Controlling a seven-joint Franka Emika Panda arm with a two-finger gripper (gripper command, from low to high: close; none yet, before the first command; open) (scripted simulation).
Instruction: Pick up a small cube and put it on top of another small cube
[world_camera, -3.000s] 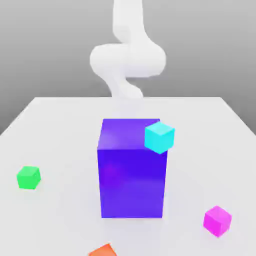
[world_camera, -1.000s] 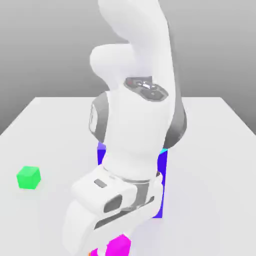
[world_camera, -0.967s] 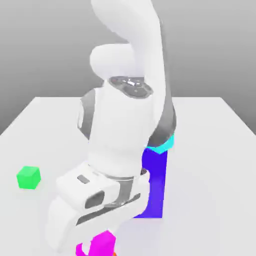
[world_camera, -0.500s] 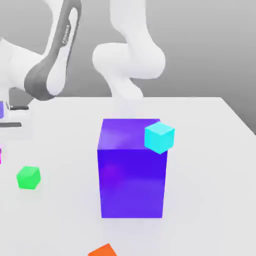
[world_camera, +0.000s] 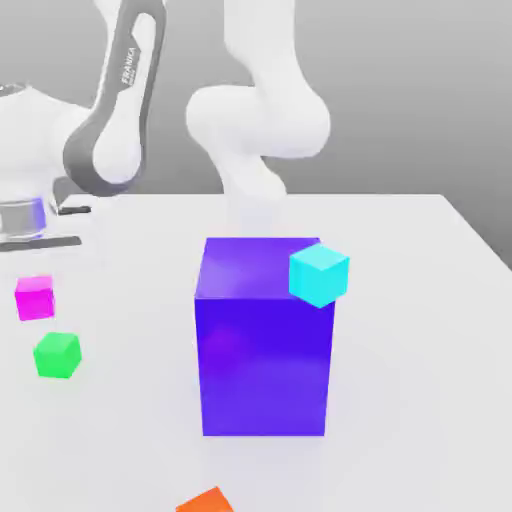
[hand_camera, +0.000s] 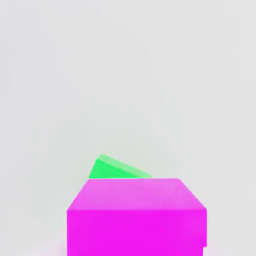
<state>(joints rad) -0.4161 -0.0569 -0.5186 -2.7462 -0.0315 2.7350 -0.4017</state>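
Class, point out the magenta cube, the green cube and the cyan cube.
magenta cube (world_camera: 34, 298), exterior view, front face.
green cube (world_camera: 56, 356), exterior view, front face.
cyan cube (world_camera: 318, 276), exterior view, front face.

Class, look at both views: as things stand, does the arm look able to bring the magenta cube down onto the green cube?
Probably yes. The magenta cube hangs under the hand just above the green cube, and nothing stands between them; the big blue-purple block sits well aside.

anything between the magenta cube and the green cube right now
Nothing. In the exterior view the magenta cube hangs above the green cube, with bare table showing between.
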